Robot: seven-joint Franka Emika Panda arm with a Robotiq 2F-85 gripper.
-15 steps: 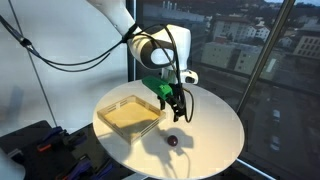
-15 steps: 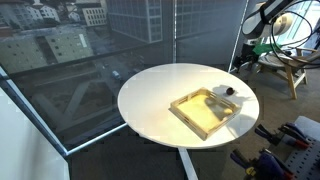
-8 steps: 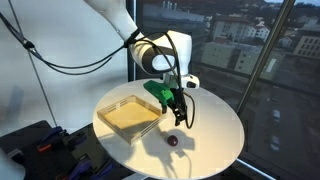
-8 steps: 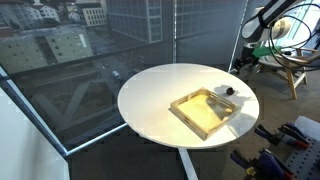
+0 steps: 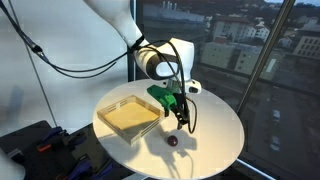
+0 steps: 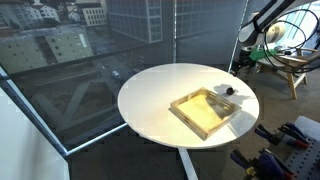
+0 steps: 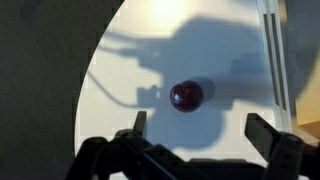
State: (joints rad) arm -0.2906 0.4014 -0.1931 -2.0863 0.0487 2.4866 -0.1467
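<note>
1. The Panda arm's gripper (image 5: 184,118) hangs above a round white table (image 5: 215,130), its jaws spread wide and holding nothing.
2. A small dark red ball (image 7: 186,96) lies on the bare tabletop, below and between the fingers (image 7: 268,132) in the wrist view, untouched.
3. The ball looks round, showing no long axis or pointing direction.
4. A shallow wooden tray (image 5: 140,131) sits near the ball, apart from it.
</note>
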